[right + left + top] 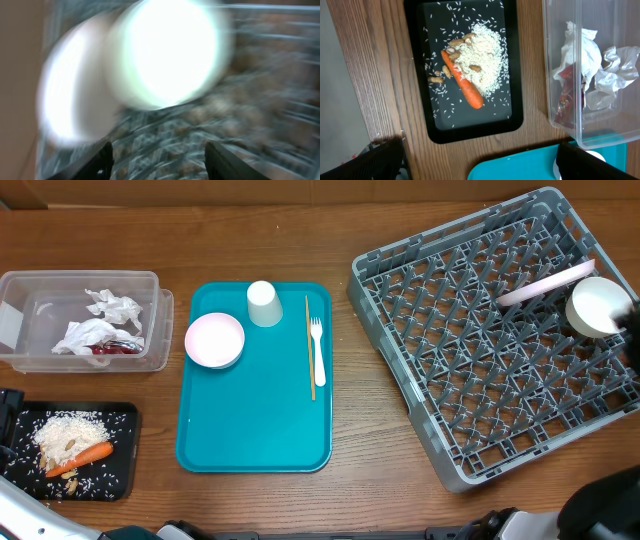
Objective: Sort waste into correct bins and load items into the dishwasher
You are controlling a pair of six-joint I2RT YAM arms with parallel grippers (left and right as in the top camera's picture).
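Note:
The clear tub (pixel 150 320) holds crumpled napkins (pixel 100 320) and a red wrapper (pixel 115 348); both also show in the left wrist view (pixel 585 55). The black tray (pixel 125 450) holds rice (pixel 70 430) and a carrot (pixel 85 457), seen too from the left wrist (pixel 462 82). A pink bowl (pixel 214 340), white cup (pixel 263 303), wooden stick (pixel 309 345) and fork (pixel 318 350) lie on the teal tray (pixel 255 430). In the grey rack (pixel 480 370) stand a pink plate (pixel 545 283) and a white bowl (pixel 596 306). My left gripper (pixel 480 165) is open and empty. My right gripper (pixel 162 160) is open over the rack, just short of the bowl (pixel 165 55).
The right wrist view is motion-blurred. The pink plate (pixel 70 100) stands left of the bowl there. My right arm enters at the overhead view's far right edge (pixel 632 330). Bare wooden table (pixel 350 420) lies between teal tray and rack.

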